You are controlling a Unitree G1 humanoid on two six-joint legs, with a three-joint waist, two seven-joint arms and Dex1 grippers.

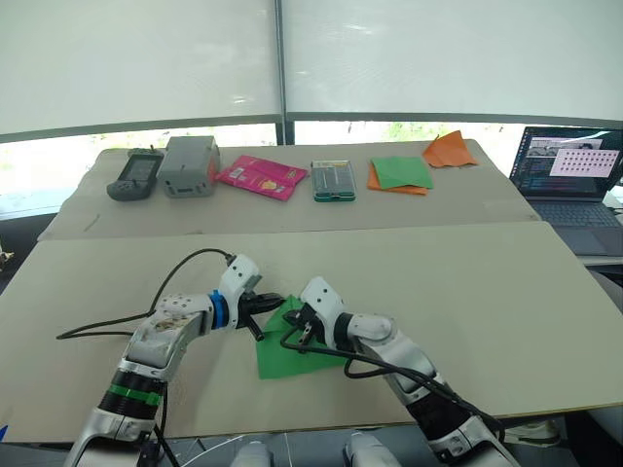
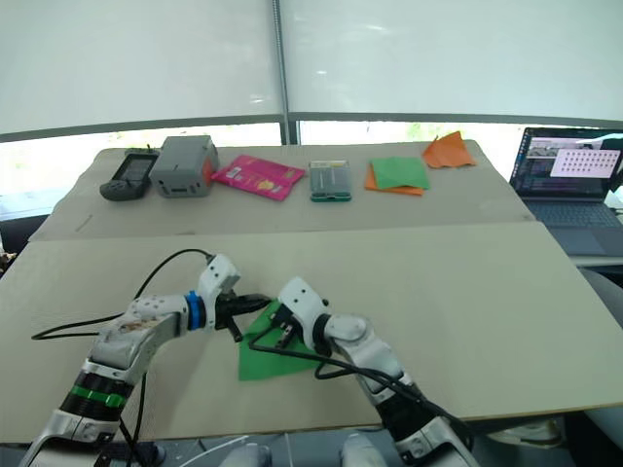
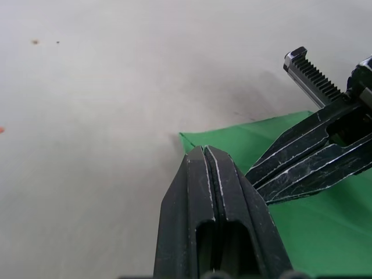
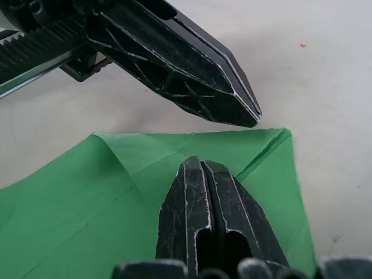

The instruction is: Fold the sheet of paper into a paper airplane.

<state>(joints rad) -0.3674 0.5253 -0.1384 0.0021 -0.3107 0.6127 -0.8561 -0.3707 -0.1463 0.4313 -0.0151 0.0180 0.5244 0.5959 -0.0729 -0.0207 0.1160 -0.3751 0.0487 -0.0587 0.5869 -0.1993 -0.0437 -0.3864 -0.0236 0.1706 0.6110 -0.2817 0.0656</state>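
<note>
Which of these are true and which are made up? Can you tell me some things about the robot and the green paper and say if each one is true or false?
1. The sheet of paper lies on the near table. True.
2. The left gripper has its fingers wide open. False: they are closed together.
3. The right gripper rests its closed tips over the green paper. True.
4. The laptop is shut. False: it is open with its screen lit.
5. The orange paper shape lies on the far table. True.

Bare table (image 1: 506,292) beside both arms; clutter far back.
</note>
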